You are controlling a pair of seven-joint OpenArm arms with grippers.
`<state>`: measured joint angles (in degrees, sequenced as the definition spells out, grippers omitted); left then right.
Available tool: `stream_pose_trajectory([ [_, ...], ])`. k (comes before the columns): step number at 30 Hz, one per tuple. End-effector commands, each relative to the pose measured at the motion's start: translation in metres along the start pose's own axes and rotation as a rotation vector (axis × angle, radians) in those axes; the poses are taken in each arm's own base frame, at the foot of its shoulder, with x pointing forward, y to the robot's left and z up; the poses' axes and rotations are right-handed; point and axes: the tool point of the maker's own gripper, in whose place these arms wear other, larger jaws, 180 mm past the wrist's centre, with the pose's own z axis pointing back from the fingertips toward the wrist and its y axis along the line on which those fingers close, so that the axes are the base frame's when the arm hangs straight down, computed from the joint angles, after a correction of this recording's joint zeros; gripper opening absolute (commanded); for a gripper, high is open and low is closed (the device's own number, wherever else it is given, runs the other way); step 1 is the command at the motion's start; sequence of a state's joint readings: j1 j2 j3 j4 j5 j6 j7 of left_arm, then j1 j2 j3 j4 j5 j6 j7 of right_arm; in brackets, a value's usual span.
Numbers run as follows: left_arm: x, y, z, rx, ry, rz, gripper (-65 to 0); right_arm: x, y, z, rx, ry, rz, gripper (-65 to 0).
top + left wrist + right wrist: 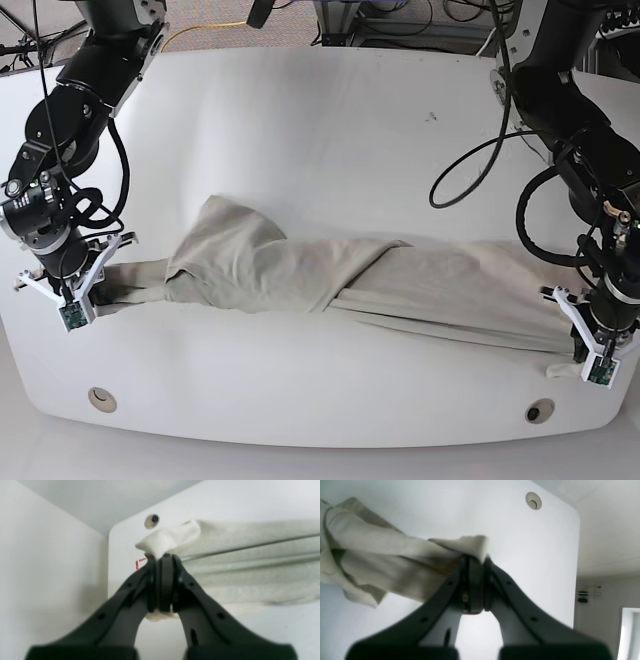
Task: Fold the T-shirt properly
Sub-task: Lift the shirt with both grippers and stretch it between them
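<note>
The pale beige T-shirt [330, 275] lies bunched and stretched into a long band across the white table [320, 130]. My left gripper [163, 555] is shut on one end of the cloth [250, 567]; in the base view it [578, 352] is at the right, near the front edge. My right gripper [476, 557] is shut on the other end of the T-shirt [382, 562], at the base view's left [100, 292]. A folded hump of fabric rises left of the middle. Collar and sleeves cannot be made out.
Two round holes [100, 398] [540, 411] sit in the table's front corners. A red mark [140, 562] shows on the table beside the left gripper. Cables and equipment [400, 20] run behind the far edge.
</note>
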<state>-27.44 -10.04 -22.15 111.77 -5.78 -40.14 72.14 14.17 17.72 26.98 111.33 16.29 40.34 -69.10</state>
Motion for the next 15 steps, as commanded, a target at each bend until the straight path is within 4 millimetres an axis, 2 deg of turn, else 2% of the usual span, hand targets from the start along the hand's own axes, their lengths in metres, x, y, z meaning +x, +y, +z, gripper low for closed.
stream_pose_trajectory([
  [1,0.019,0.016,0.006,0.047,-0.059,-0.007,-65.0,0.010,-0.016,0.002,-0.043,-0.020,0.008,-65.0],
  [2,0.025,0.018,0.006,0.051,-0.072,-0.009,-65.0,0.014,-0.017,0.002,-0.043,-0.028,0.007,-65.0],
  [4,0.053,0.021,0.009,0.060,-0.128,-0.034,-65.0,0.033,-0.027,0.003,-0.064,-0.072,0.002,-65.0],
  [6,0.071,0.025,0.013,0.071,-0.166,-0.045,-65.0,0.047,-0.035,0.007,-0.084,-0.105,0.007,-65.0],
  [10,0.120,0.055,0.034,0.150,-0.280,-0.032,-65.0,0.088,-0.065,0.030,-0.172,-0.188,0.039,-65.0],
  [13,0.150,0.080,0.056,0.212,-0.336,-0.018,-65.0,0.107,-0.091,0.048,-0.240,-0.204,0.050,-65.0],
  [15,0.158,0.088,0.063,0.234,-0.344,-0.011,-65.0,0.111,-0.104,0.057,-0.276,-0.202,0.057,-65.0],
])
